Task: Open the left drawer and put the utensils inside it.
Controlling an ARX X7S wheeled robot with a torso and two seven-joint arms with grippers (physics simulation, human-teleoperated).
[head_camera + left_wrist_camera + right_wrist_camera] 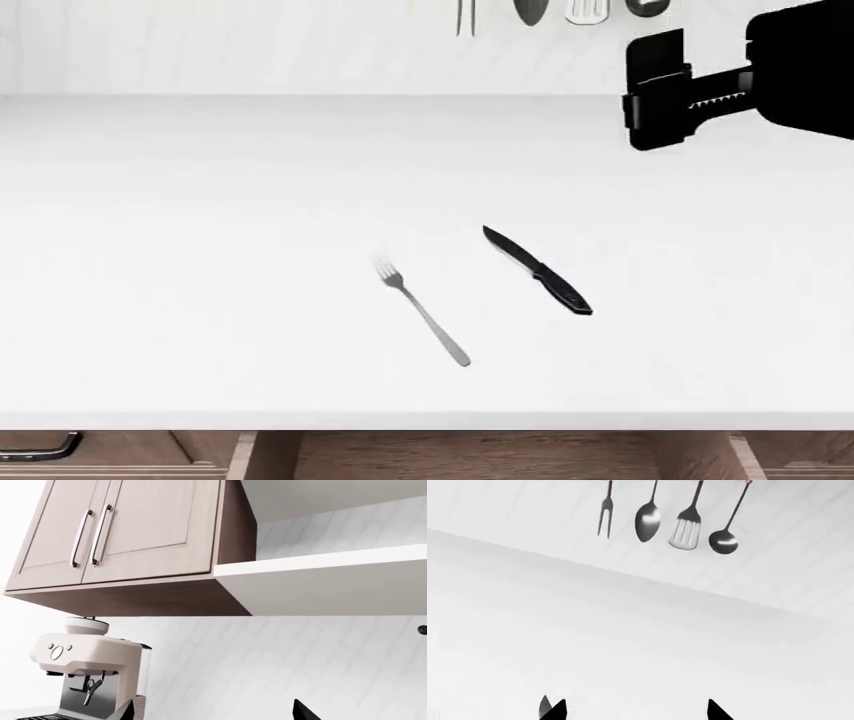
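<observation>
While right gripper (657,92) fingers spread wide, left's unclear: one fork (423,312), one knife (538,271) on counter (200,250).

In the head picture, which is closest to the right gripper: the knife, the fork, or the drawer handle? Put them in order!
From the right gripper, at upper right:
1. Knife, mid-counter, below the gripper.
2. Fork, left of the knife.
3. Drawer handle, bottom left corner, under the counter edge.

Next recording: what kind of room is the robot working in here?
Most likely a home kitchen. An espresso machine stands under wood wall cabinets, cooking utensils hang on the white wall above a white countertop, and a fork and knife lie on it.
</observation>
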